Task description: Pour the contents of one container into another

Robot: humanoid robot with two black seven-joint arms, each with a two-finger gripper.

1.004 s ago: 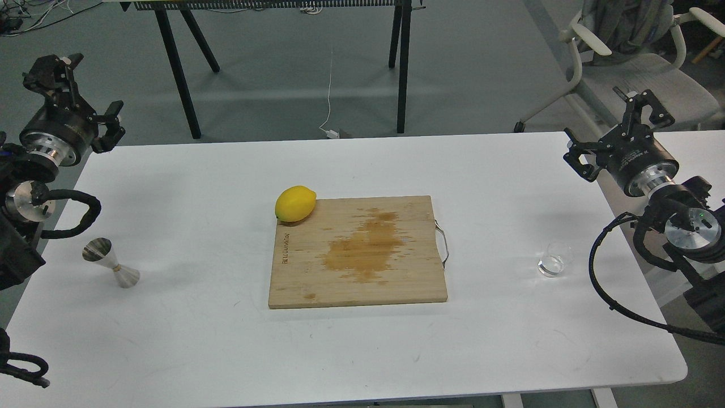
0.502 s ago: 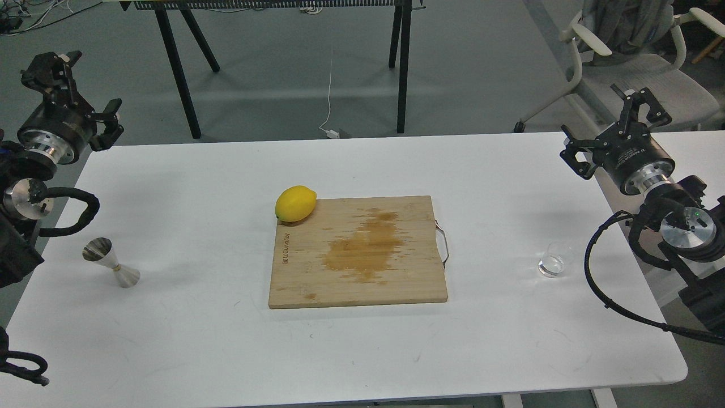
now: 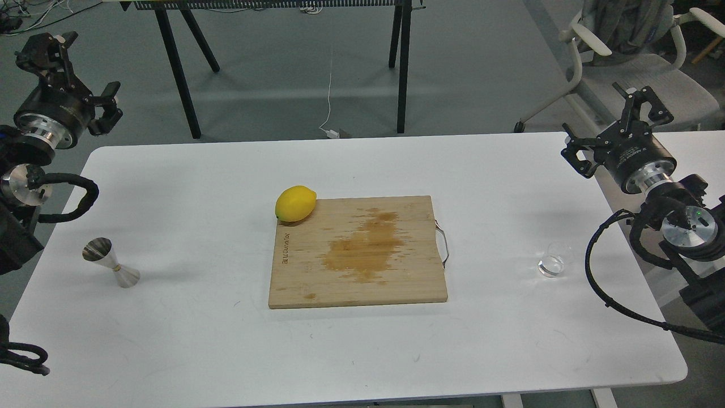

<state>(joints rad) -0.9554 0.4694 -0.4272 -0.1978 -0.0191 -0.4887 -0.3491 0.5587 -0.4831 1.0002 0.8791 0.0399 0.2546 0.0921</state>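
Observation:
The clear glass tumbler (image 3: 554,262) stands upright on the white table (image 3: 198,170) at the right, apart from everything. The steel hourglass jigger (image 3: 111,263) stands upright near the table's left edge. My left gripper (image 3: 76,76) hangs open and empty in the air beyond the table's far left corner, well above and behind the jigger. Over the far right edge my right gripper (image 3: 610,127) is open and empty too, behind and above the tumbler.
A wooden cutting board (image 3: 357,255) with a dark wet stain lies in the middle of the table, a yellow lemon (image 3: 295,203) on its far left corner. A grey chair (image 3: 634,62) and a black-legged table (image 3: 181,73) stand behind.
My left gripper has risen and drawn a little to the left, away from the table. My right gripper has barely shifted. Tumbler, jigger and lemon stay put.

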